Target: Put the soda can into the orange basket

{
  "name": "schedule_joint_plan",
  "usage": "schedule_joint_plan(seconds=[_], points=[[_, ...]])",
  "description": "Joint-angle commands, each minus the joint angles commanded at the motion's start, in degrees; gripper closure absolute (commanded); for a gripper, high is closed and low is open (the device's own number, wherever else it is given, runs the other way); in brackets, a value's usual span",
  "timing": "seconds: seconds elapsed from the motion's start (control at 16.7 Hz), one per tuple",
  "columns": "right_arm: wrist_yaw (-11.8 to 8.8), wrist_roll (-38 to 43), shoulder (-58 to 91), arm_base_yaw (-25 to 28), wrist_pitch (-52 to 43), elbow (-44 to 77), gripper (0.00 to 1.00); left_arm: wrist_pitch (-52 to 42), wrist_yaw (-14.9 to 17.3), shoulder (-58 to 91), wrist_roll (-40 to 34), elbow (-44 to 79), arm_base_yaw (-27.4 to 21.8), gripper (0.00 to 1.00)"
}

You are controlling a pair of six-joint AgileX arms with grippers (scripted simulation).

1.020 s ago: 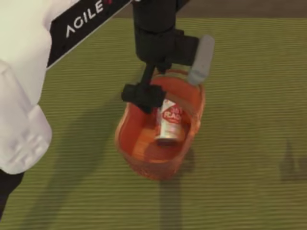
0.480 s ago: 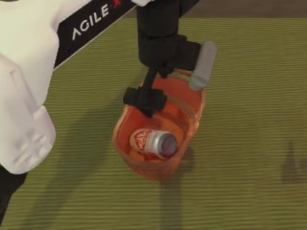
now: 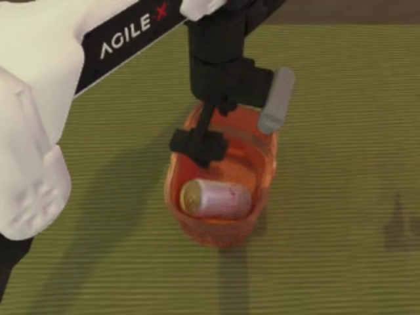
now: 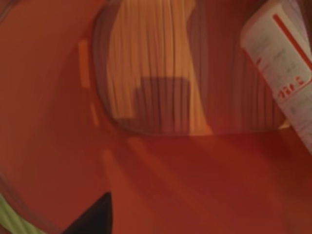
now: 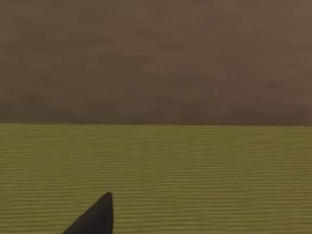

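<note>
The soda can lies on its side on the bottom of the orange basket, at the basket's near end, with one metal end facing the table's left. My left gripper hangs open over the far part of the basket, apart from the can and holding nothing. In the left wrist view the basket's orange wall fills the picture. The can shows at one edge and one dark fingertip at another. My right arm is parked out of the top view; its wrist view shows one fingertip over bare mat.
The basket stands mid-table on a green ribbed mat. A brown strip runs along the far edge. My white left arm covers the table's left side.
The can has dropped from under the left gripper, where it stood tilted, and rolled onto its side in the basket's bottom. The basket has shifted a little.
</note>
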Motion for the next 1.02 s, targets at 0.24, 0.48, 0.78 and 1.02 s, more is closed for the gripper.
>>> schedule_joint_plan(seconds=[0.24, 0.48, 0.78, 1.02], points=[[0.00, 0.00, 0.00, 0.00, 0.00, 0.00, 0.00, 0.00, 0.00, 0.00, 0.00, 0.00, 0.00, 0.30], [0.00, 0.00, 0.00, 0.00, 0.00, 0.00, 0.00, 0.00, 0.00, 0.00, 0.00, 0.00, 0.00, 0.60], [0.00, 0.00, 0.00, 0.00, 0.00, 0.00, 0.00, 0.00, 0.00, 0.00, 0.00, 0.00, 0.00, 0.98], [0.00, 0.00, 0.00, 0.00, 0.00, 0.00, 0.00, 0.00, 0.00, 0.00, 0.00, 0.00, 0.00, 1.00]])
